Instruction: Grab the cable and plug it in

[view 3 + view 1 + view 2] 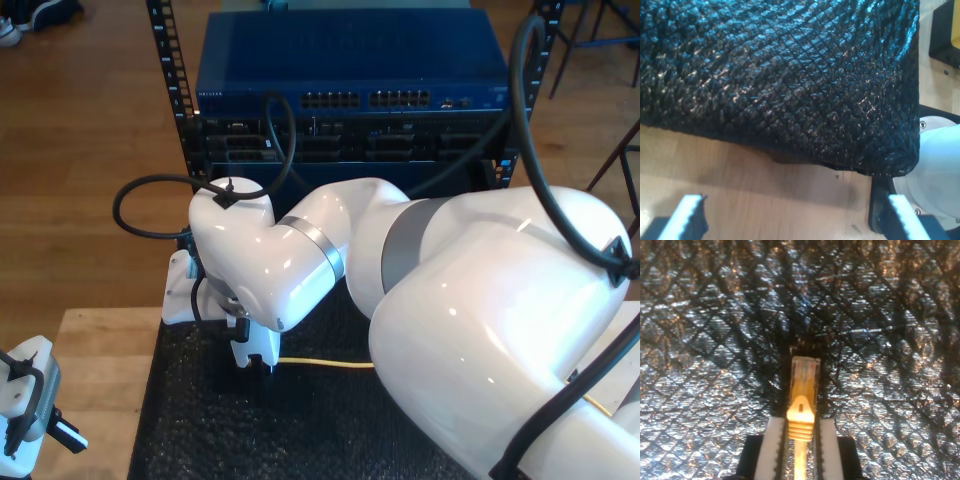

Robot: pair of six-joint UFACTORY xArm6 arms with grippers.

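The yellow cable (801, 427) ends in a clear plug (805, 372). My second gripper (801, 424) is shut on the cable's boot, so the plug sticks out past its white pads (774, 445) over the black quilted mat (705, 340). In the exterior view my second gripper (258, 362) points down at the mat (200, 420), and the cable (325, 363) trails toward that view's right. My first gripper (795, 205) stands open over the wooden table (765, 190) beside the mat's edge (790, 150), with nothing between its fingers. It sits at the exterior view's lower left (55, 428).
A blue network switch (350, 60) with rows of ports (365, 100) stands in a rack behind the mat. Thick black arm cables (150, 205) loop in front of it. The large white arm (480, 300) covers the exterior view's right. A white rounded robot part (940, 160) lies near my first gripper.
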